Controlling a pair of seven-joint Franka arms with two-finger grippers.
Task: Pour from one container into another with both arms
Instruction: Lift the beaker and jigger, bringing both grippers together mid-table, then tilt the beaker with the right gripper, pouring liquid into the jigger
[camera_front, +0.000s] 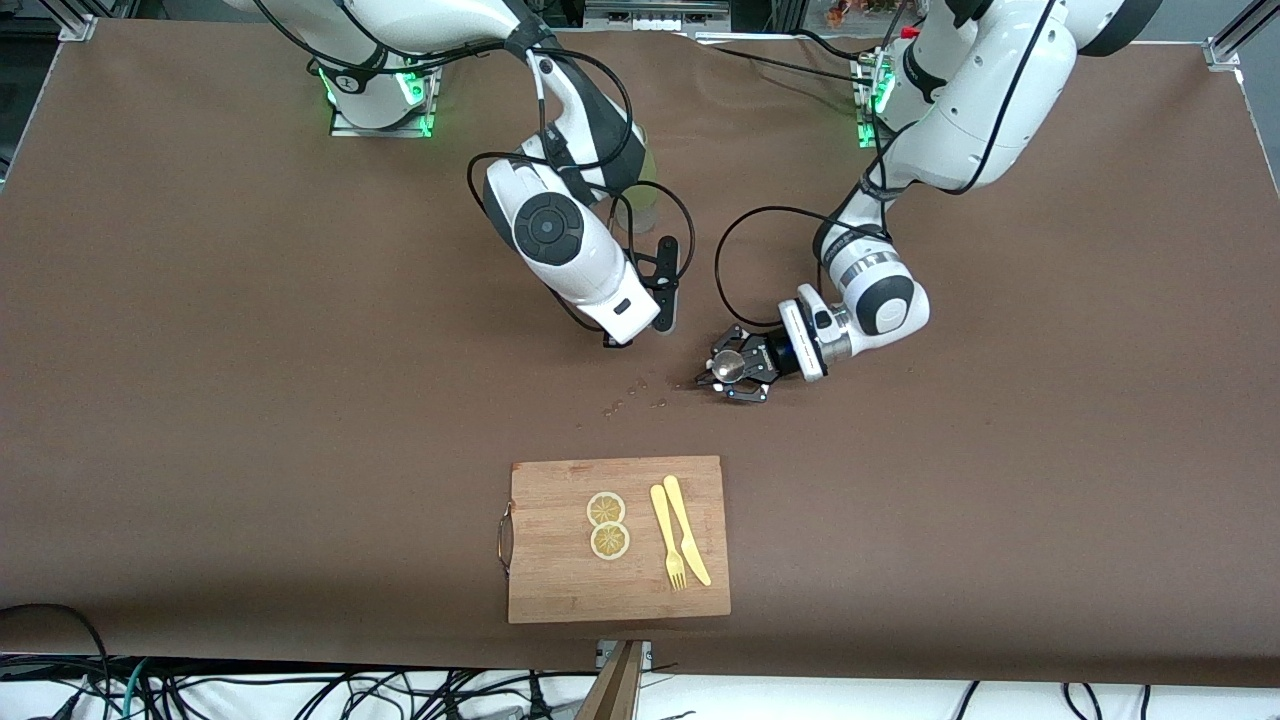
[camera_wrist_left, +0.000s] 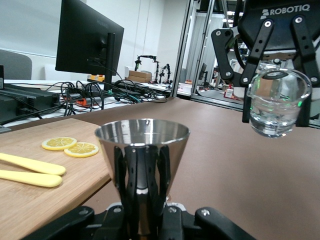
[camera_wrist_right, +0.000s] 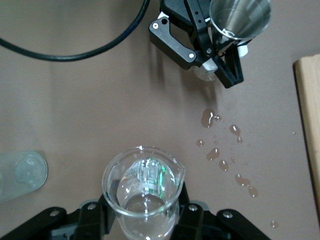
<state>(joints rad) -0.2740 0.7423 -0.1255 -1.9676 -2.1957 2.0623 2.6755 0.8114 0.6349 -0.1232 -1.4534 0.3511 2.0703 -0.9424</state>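
A shiny conical steel cup (camera_wrist_left: 142, 137) stands upright and low over the brown table, with my left gripper (camera_wrist_left: 142, 167) shut on its lower part. The front view shows that left gripper (camera_front: 725, 372) and the cup (camera_front: 733, 367) near the table's middle. A clear glass beaker (camera_wrist_right: 142, 187) with a pouring lip hangs upright in the air, and my right gripper (camera_wrist_right: 142, 202) is shut on it. It seems to hold some clear liquid. In the left wrist view the beaker (camera_wrist_left: 277, 105) hangs higher than the cup and to one side of it. The cup (camera_wrist_right: 240, 17) shows from above in the right wrist view.
Spilled droplets (camera_wrist_right: 220, 150) dot the table (camera_front: 250, 400) between the cup and a wooden cutting board (camera_front: 560, 580) nearer the front camera. On the board lie two lemon slices (camera_front: 607, 525) and a yellow knife and fork (camera_front: 680, 530). A pale green glass (camera_front: 640, 195) stands under the right arm.
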